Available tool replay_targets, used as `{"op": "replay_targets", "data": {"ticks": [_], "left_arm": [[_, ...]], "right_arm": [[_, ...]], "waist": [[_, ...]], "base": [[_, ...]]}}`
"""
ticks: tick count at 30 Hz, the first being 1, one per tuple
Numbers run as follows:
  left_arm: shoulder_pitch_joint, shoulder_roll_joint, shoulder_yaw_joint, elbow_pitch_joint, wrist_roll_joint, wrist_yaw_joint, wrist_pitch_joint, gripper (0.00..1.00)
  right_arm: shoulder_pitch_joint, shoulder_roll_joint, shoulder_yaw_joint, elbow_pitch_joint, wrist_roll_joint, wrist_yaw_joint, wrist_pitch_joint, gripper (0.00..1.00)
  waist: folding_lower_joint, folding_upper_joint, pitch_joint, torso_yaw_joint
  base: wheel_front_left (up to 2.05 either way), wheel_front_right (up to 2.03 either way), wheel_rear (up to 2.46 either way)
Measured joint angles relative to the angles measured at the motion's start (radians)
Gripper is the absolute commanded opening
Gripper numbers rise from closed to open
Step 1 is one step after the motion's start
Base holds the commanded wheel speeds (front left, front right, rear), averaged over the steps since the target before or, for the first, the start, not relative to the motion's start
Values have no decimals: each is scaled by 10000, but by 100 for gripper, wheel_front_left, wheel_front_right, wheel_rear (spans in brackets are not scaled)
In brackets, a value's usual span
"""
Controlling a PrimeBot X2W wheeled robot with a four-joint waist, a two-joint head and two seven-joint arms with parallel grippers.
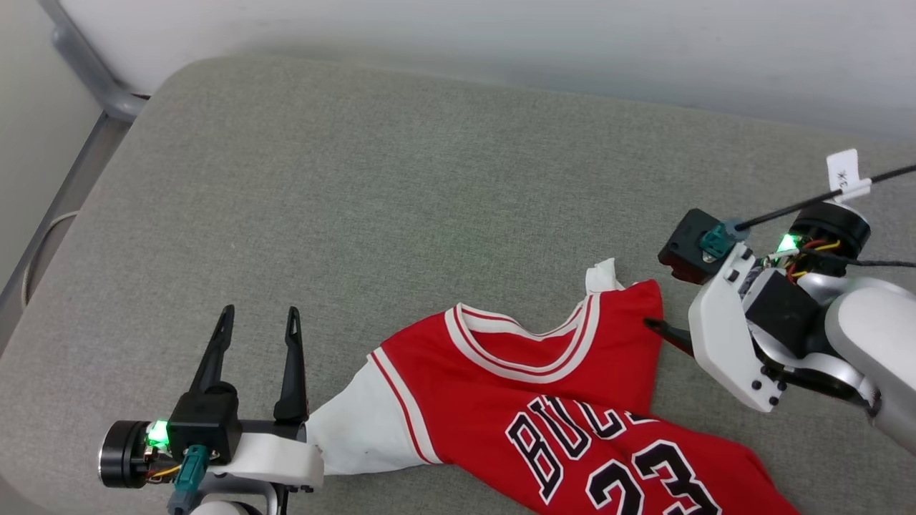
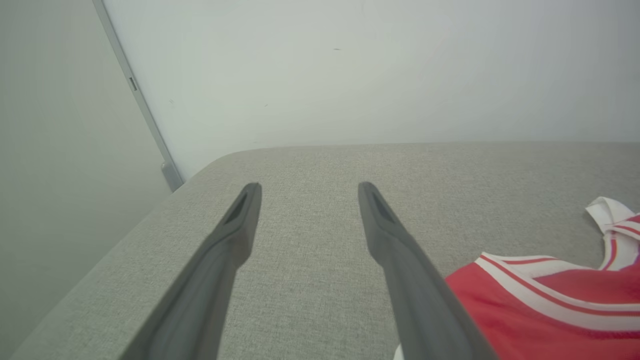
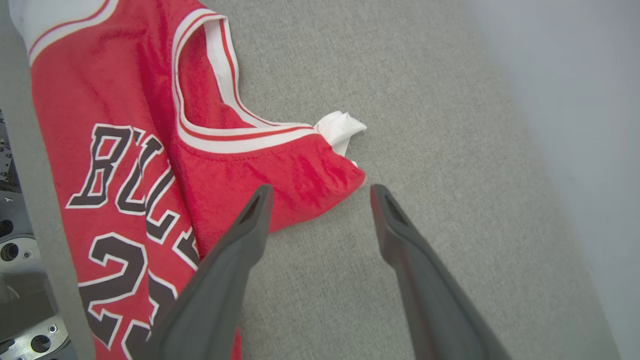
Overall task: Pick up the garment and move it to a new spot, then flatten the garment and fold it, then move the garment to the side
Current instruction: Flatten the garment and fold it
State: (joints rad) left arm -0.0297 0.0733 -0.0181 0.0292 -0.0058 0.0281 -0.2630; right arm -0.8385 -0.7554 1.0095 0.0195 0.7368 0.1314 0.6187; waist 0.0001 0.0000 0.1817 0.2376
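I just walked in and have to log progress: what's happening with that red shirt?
A two-armed robot is working on a red "BULLS 23" garment that lies face up on a grey padded surface. It is not yet flat: one white sleeve is spread out and the other is bunched behind the shoulder. The left gripper sits open beside the spread sleeve. The right gripper is open at the opposite shoulder. Neither is holding the cloth.

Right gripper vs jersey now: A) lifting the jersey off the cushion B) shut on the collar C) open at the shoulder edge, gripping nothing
C: the right gripper has its fingers spread, one tip over the garment at its shoulder, the other over the cushion.
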Motion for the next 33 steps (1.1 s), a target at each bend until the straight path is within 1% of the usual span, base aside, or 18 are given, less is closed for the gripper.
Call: {"op": "replay_targets", "data": {"ticks": [3, 7, 10, 16, 19, 22, 26, 27, 28, 29, 31, 33], "left_arm": [[-121, -63, -130, -21, -56, 31, 0, 100], [-270, -113, -293, -61, -102, 84, 0, 100], [-423, -140, -418, -82, -171, 121, 0, 100], [-638, -190, -675, -117, -257, 205, 0, 100], [-751, -201, -765, -121, -303, 253, 0, 100], [-823, -213, -846, -119, -334, 291, 0, 100], [-909, -215, -905, -113, -351, 341, 0, 100], [-929, -215, -903, -113, -353, 345, 0, 100], [-937, -215, -895, -113, -353, 347, 0, 100], [-937, -215, -882, -107, -353, 349, 0, 100], [-938, -219, -830, -94, -351, 357, 0, 100], [-938, -221, -771, -73, -341, 362, 0, 100]], "right_arm": [[-880, 27, 945, 541, 305, 0, 616, 100], [-1782, 228, 1987, 1279, 568, 0, 798, 100], [-2185, 407, 2449, 1749, 602, 0, 918, 100], [-2295, 752, 2685, 2199, 418, -2, 1440, 100], [-1834, 855, 2675, 2113, 54, -6, 1910, 100], [-1586, 817, 2579, 2029, -117, -13, 2196, 100], [-1428, 786, 2474, 1971, -242, -36, 2230, 100], [-1413, 786, 2462, 1956, -242, -38, 2228, 47], [-1410, 788, 2468, 1925, -242, -38, 2161, 4], [-1400, 798, 2485, 1921, -242, -36, 2057, 0], [-1390, 853, 2566, 1933, -219, -19, 1697, 0], [-1430, 920, 2631, 2065, -148, -4, 988, 0]], "waist": [[1, 0, 195, 207], [0, 0, 506, 448], [0, 0, 766, 609], [1, 0, 1243, 911], [0, 0, 1408, 1027], [0, 0, 1519, 1104], [0, 0, 1619, 1118], [0, 0, 1631, 1104], [-1, 0, 1644, 1083], [0, 0, 1652, 1055], [-1, 0, 1644, 976], [0, 0, 1583, 892]], "base": [[0, 0, 0], [0, 0, 0], [0, 0, 0], [0, 0, 0], [0, 0, 0], [0, 0, 0], [0, 0, 0], [0, 0, 0], [0, 0, 0], [0, 0, 0], [0, 0, 0], [0, 0, 0]]}}
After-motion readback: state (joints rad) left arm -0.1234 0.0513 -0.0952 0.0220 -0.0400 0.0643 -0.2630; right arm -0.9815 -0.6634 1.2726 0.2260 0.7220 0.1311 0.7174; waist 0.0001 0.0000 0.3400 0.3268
